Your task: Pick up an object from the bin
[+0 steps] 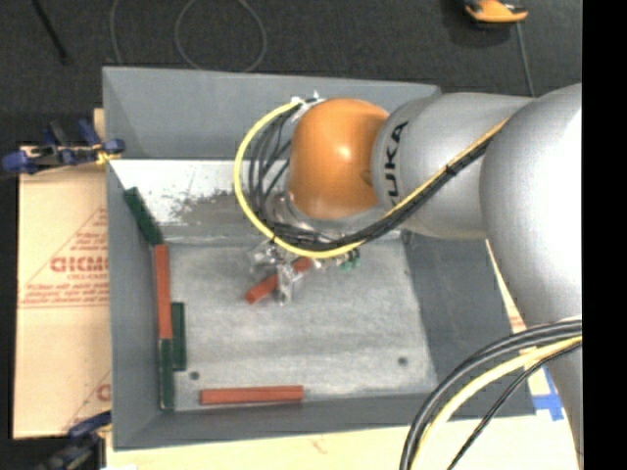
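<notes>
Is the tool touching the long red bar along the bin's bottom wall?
No, the long red bar lies flat, well apart from the tool.

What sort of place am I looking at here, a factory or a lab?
Likely a robotics lab test cell: a KUKA arm reaches into a grey metal bin holding red bars and green bars, with a loose cable on the dark floor.
</notes>
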`<move>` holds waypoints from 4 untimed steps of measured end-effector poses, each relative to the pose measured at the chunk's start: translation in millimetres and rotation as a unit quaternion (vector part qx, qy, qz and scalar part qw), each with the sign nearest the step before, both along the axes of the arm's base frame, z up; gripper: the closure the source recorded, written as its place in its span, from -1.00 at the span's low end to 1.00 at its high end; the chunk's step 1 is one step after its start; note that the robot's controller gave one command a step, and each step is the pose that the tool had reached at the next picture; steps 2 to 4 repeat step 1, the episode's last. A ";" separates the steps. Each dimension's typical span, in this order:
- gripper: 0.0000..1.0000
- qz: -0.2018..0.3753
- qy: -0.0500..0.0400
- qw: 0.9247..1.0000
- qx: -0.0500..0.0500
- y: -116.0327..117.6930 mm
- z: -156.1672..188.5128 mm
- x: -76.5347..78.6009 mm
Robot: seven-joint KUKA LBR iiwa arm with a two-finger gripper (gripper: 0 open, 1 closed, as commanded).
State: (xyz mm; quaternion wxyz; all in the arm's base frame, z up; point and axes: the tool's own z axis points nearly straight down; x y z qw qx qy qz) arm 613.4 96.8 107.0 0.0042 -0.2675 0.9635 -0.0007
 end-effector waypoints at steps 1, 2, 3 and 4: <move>1.00 -0.002 -0.002 1.000 0.000 -0.7 76.2 3.4; 1.00 -0.002 -0.002 1.000 0.000 -0.7 76.2 3.4; 1.00 -0.002 -0.002 1.000 0.000 -0.7 76.2 3.4; 1.00 -0.002 -0.002 1.000 0.000 -0.7 76.2 3.4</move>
